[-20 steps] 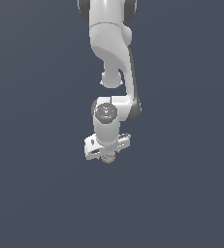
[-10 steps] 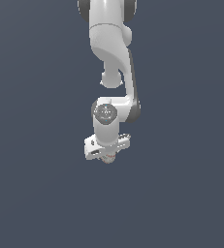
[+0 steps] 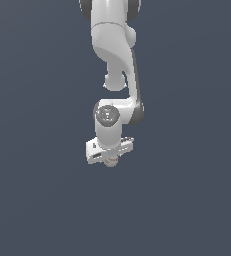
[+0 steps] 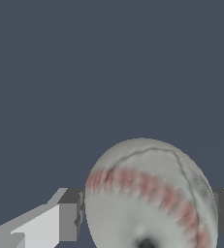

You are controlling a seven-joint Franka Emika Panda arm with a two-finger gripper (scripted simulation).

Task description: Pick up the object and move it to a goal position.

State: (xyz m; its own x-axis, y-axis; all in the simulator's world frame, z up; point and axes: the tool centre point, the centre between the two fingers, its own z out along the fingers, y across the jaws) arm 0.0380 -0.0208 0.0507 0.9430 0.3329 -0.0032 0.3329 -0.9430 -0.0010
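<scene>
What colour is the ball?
Off-white ball with red stitch marks and grey lines; the wrist view shows it best.

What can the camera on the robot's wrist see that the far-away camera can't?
Only the wrist view shows the baseball's red stitching and grey seam up close, with a grey finger on each side of it. Only the exterior view shows the whole white arm reaching down to its gripper. Both show the ball between the fingers and the plain dark grey background.
</scene>
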